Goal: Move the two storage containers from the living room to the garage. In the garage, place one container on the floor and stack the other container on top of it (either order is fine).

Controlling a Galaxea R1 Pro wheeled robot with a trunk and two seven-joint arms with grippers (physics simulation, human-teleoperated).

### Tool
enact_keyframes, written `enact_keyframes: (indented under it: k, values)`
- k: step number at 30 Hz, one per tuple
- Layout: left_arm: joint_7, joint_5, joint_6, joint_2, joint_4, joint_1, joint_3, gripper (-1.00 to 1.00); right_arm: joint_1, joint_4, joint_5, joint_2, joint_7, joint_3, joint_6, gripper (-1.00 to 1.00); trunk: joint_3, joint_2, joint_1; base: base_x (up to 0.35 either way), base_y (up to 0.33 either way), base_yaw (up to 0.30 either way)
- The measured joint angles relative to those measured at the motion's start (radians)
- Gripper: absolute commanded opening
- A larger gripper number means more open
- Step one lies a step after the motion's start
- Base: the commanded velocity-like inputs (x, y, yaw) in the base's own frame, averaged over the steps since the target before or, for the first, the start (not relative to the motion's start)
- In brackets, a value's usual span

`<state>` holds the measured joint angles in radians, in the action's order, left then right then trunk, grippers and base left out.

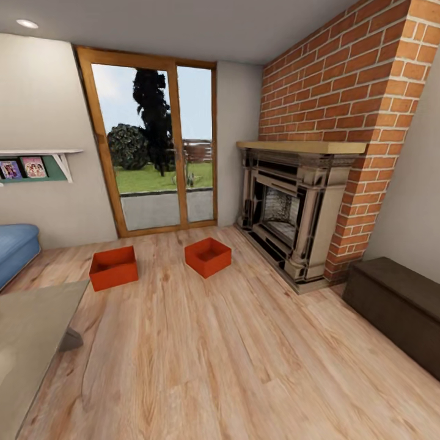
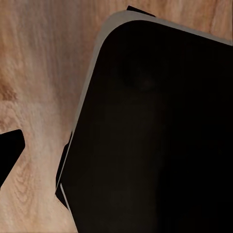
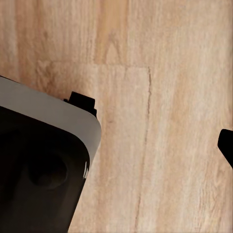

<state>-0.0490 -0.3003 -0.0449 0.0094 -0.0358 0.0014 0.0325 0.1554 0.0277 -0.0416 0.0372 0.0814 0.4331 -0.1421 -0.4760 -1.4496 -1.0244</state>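
- Your left gripper: in the left wrist view one black fingertip (image 2: 8, 154) is cut off at the frame edge, so the opening cannot be judged; a dark rounded robot body (image 2: 155, 136) hides much of the wood-plank floor (image 2: 39, 73).
- Your right gripper: same limit, one fingertip (image 3: 226, 144) at the edge, spread unreadable.
- Left storage container (image 1: 113, 267): red-orange, open-topped, smooth-walled, on the planks, long axis roughly across the head view.
- Right storage container (image 1: 208, 256): well apart from it, turned diagonally, a corner toward you, near the stone fireplace (image 1: 293, 208).
- Glass patio door (image 1: 156, 143) behind both; blue sofa (image 1: 15, 247) cut off.
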Motion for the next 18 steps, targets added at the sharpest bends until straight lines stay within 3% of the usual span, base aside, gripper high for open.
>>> enact_keyframes:
  k: [15, 18]
  values:
    - [0.000, -0.001, 0.003, 0.000, 0.000, 0.000, 0.000, 1.00, 0.000, 0.001, 0.004, -0.012, -0.010, 0.004, 0.009, 1.00, 0.000, 0.000, 0.000, 0.323, 0.000, 0.002]
    - [0.000, -0.001, 0.002, 0.000, 0.000, 0.000, 0.001, 1.00, 0.000, 0.000, 0.001, -0.008, -0.011, 0.001, 0.004, 1.00, 0.000, 0.000, 0.000, 0.323, 0.000, 0.167]
